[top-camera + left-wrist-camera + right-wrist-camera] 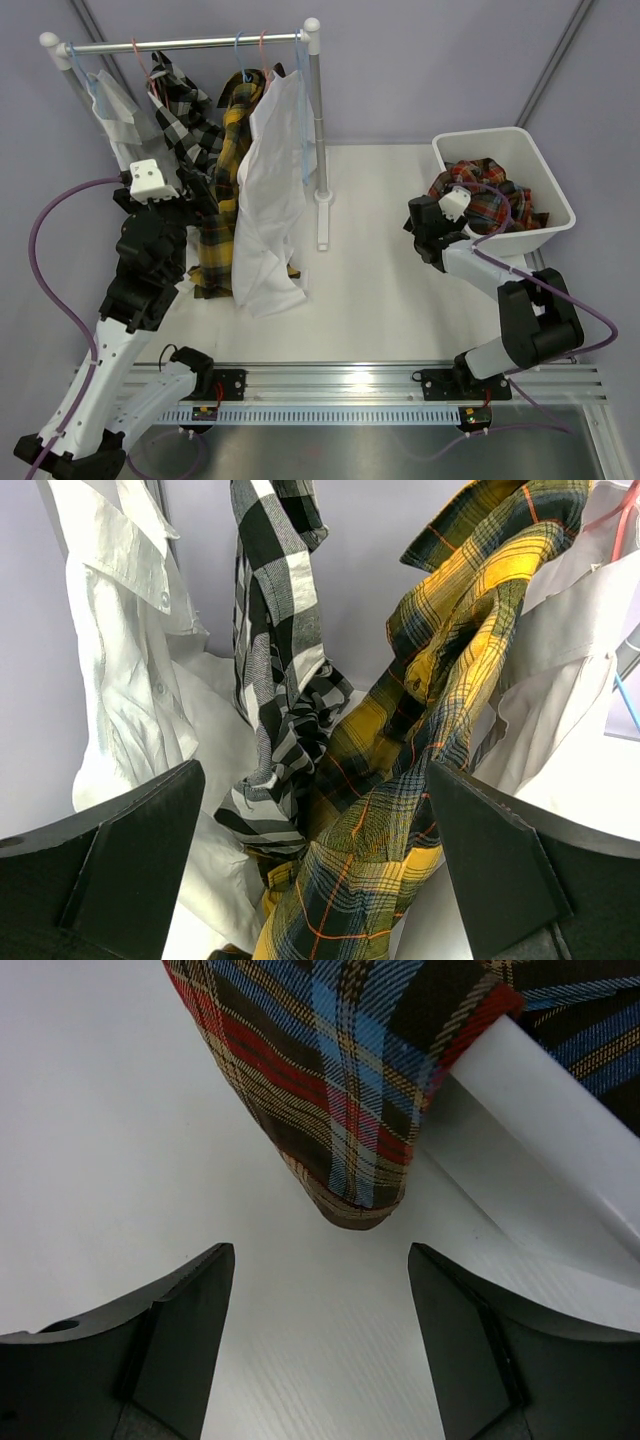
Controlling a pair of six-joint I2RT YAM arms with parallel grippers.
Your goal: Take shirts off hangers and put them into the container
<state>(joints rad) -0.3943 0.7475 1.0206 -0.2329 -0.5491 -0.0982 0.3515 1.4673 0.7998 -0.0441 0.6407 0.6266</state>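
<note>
— What's the setting?
— A white table (380, 290) with pale lilac walls around it and a ribbed metal rail along its near edge. At far left stands a metal clothes rack with white end caps (190, 42).

— How many shirts?
— Five. Four hang on the rack. From left to right they are a small plain white cloth shirt (110, 110), a black-white checked shirt (185, 115), a yellow-black plaid shirt (225, 170) and a larger plain white shirt (268, 200). The fifth, a red-orange-blue plaid shirt (490, 205), lies in the white rectangular plastic tub (480, 134) at far right, with one corner drooping over the rim.

— And hangers?
— Thin wire hangers (238, 45) in light blue and pink-red hook over the bar. Cloth hides too much of them for a sure count.

— The arms?
— Two. The left arm reaches toward the rack. The left gripper (315, 775) is spread wide and empty, with the checked and yellow shirts just ahead of it; I can't tell whether it touches them. The right arm bends back beside the tub. The right gripper (320, 1255) hangs over bare table just left of the tub, jaws apart and holding nothing, near the drooping corner.
</note>
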